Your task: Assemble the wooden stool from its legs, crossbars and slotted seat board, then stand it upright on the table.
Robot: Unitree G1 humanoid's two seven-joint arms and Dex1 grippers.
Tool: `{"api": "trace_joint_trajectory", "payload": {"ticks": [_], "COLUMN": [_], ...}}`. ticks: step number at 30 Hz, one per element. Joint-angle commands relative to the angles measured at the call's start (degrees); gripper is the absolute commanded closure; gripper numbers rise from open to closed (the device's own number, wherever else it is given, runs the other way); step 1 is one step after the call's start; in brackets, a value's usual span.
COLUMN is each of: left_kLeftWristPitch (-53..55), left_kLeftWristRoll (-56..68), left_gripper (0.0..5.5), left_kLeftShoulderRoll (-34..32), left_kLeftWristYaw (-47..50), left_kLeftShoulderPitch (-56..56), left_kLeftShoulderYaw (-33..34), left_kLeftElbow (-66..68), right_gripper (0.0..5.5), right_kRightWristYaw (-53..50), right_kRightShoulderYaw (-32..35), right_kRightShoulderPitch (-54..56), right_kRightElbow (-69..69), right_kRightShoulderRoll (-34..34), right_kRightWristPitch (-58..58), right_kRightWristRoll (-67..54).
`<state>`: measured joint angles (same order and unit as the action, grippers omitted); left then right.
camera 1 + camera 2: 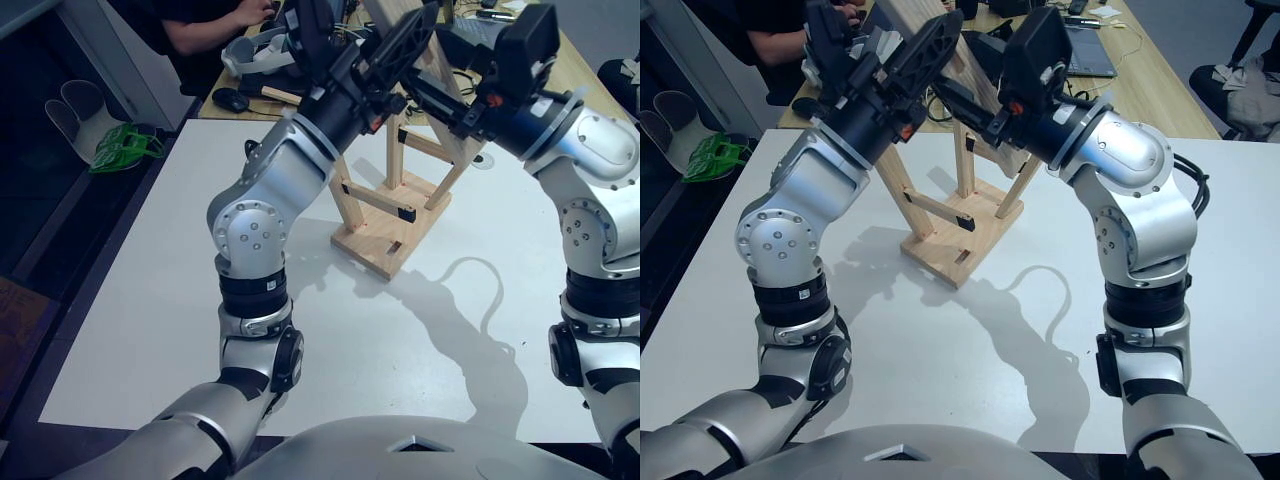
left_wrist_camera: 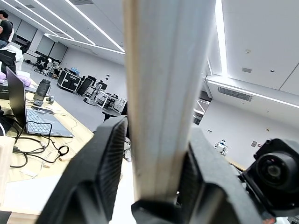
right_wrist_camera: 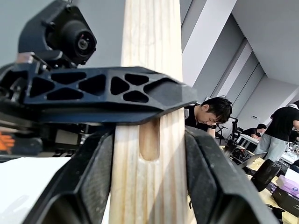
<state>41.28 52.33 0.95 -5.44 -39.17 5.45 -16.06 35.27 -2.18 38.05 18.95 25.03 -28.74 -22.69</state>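
Observation:
A partly built wooden stool stands on the white table [image 1: 140, 300]: a flat slotted board [image 1: 375, 245] lies on the table, with legs [image 1: 395, 150] rising from it and a crossbar [image 1: 380, 200] fixed by dark brackets. Above the legs, a second wooden board [image 1: 922, 22] with an oval slot [image 3: 149, 140] is held tilted in the air. My left gripper [image 1: 365, 35] is shut on this board, with its edge [image 2: 159, 93] between the fingers [image 2: 105, 172]. From the opposite side my right gripper [image 1: 965, 100] is shut on the same board [image 3: 149, 46].
Behind the table is a wooden desk [image 1: 1140, 80] with a laptop [image 1: 1090, 50], a headset [image 1: 255, 50] and a mouse [image 1: 230, 98]. A green object [image 1: 125, 148] lies on the floor to the left. The table's near half is bare.

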Motion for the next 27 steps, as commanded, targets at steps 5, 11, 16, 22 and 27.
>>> {"api": "trace_joint_trajectory", "payload": {"ticks": [5,11,16,22,27], "left_kLeftWristPitch": [-0.91,-1.86,-2.88,4.89,13.0], "left_kLeftWristRoll": [0.59,2.34,0.25,-1.89,0.99], "left_gripper": [4.43,4.5,4.5,4.5,4.5], "left_kLeftShoulderRoll": [0.69,0.14,-6.96,-25.34,-33.78], "left_kLeftWristYaw": [2.24,4.51,0.72,-22.72,-41.09], "left_kLeftShoulderPitch": [-0.31,-3.04,-7.78,-11.62,-14.94], "left_kLeftShoulderYaw": [2.37,5.81,8.56,2.27,-4.79], "left_kLeftElbow": [1.43,3.49,8.09,11.27,7.56], "right_gripper": [3.47,2.72,1.79,0.68,0.1], "right_kRightWristYaw": [-0.86,1.42,9.45,14.64,14.6], "right_kRightShoulderYaw": [0.04,-1.3,1.58,15.14,16.16], "right_kRightShoulderPitch": [0.76,-0.1,-3.6,6.05,13.46], "right_kRightElbow": [-0.3,-2.1,-2.11,-5.11,-9.53], "right_kRightShoulderRoll": [0.01,3.36,10.97,15.24,15.27], "right_kRightWristPitch": [1.13,1.98,-3.97,-27.54,-32.12], "right_kRightWristRoll": [1.66,4.82,-0.22,-27.18,-33.35]}}
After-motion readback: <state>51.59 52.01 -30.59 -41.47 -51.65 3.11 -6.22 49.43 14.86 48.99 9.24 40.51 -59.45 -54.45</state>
